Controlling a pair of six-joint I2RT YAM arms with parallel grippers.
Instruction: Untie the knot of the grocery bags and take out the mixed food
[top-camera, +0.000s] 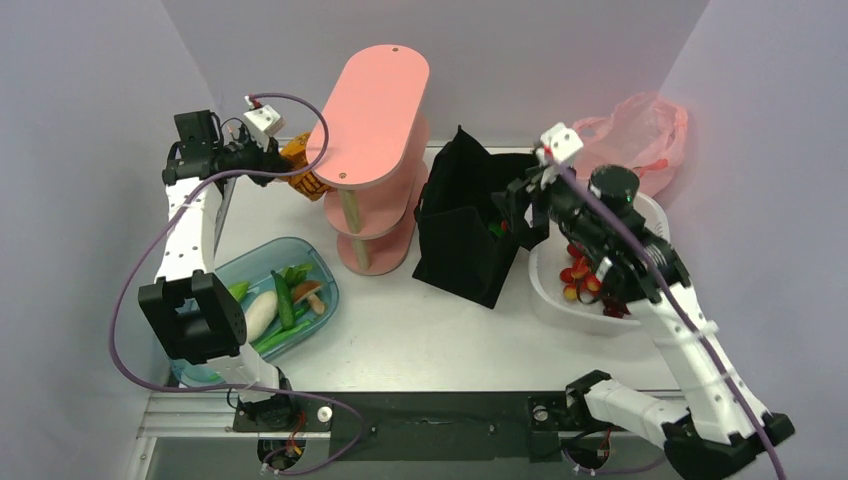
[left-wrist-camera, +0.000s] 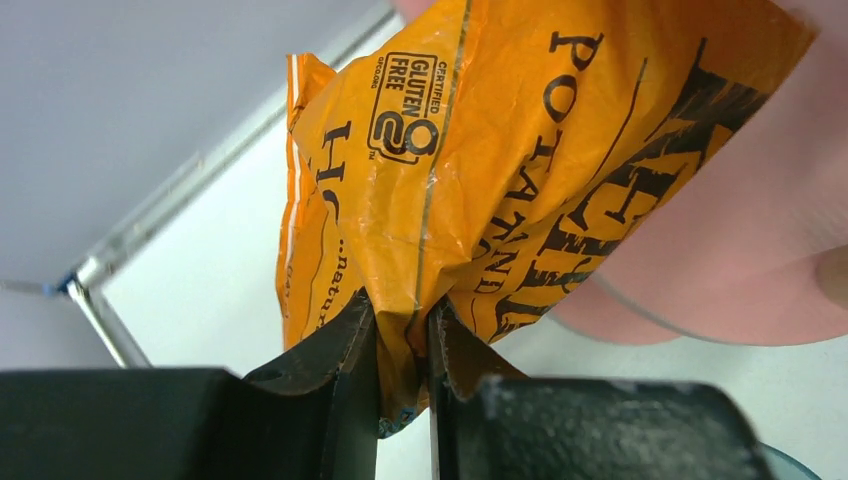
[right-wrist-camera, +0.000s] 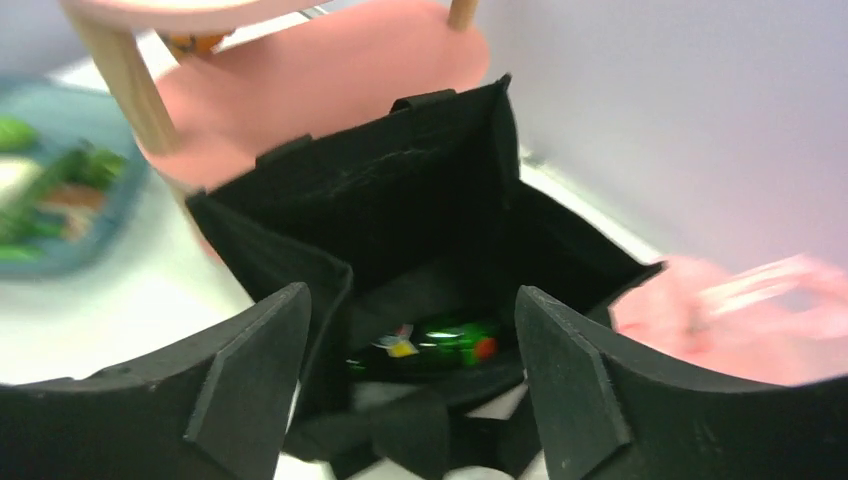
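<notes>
My left gripper (top-camera: 283, 160) is shut on the orange snack packet (top-camera: 303, 168) and holds it beside the pink shelf's middle tier; the left wrist view shows the packet (left-wrist-camera: 480, 150) pinched between the fingers. The black tote (top-camera: 462, 220) stands open at the centre. My right gripper (top-camera: 520, 210) is open just over its mouth. A green glass bottle (right-wrist-camera: 440, 345) lies inside the tote (right-wrist-camera: 400, 200). The pink plastic bag (top-camera: 640, 135) lies at the back right. Red and yellow fruits and dark grapes (top-camera: 590, 285) sit in the white bowl (top-camera: 560, 305).
A pink three-tier shelf (top-camera: 375, 110) stands at the centre left. A blue tray (top-camera: 320, 265) at the front left holds a white vegetable (top-camera: 260, 312), a cucumber (top-camera: 284, 300), greens and a mushroom. Walls close in on both sides.
</notes>
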